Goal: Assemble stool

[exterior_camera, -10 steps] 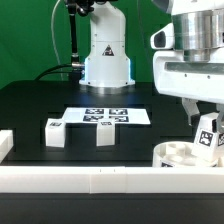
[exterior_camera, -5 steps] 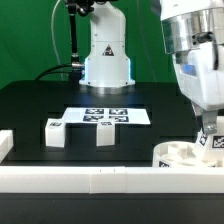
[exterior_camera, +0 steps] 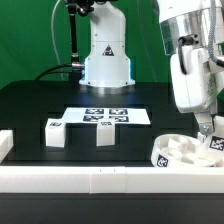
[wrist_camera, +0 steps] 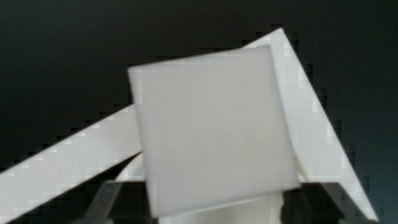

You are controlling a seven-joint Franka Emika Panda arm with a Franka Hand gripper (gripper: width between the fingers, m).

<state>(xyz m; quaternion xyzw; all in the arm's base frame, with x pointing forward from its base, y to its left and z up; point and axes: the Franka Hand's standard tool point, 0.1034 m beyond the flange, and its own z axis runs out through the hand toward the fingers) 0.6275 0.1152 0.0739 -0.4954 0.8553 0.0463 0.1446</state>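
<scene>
The round white seat disc (exterior_camera: 184,155) lies at the exterior view's right, against the white rail wall. My gripper (exterior_camera: 208,128) is shut on a white stool leg (exterior_camera: 212,140) and holds it over the disc's far right side, the tagged end at the disc. In the wrist view the held leg (wrist_camera: 214,130) fills the middle as a flat white block, gripped between both dark fingers (wrist_camera: 125,198). Two more white legs (exterior_camera: 55,132) (exterior_camera: 104,133) stand on the black table in front of the marker board.
The marker board (exterior_camera: 105,116) lies flat at the table's middle. The long white rail wall (exterior_camera: 90,179) runs along the front edge, with a short white block (exterior_camera: 5,144) at the exterior view's left. The robot base (exterior_camera: 106,55) stands behind.
The arm has turned the gripper in place, still holding the leg at the seat disc. The seat disc has hardly moved. The two loose legs have not moved.
</scene>
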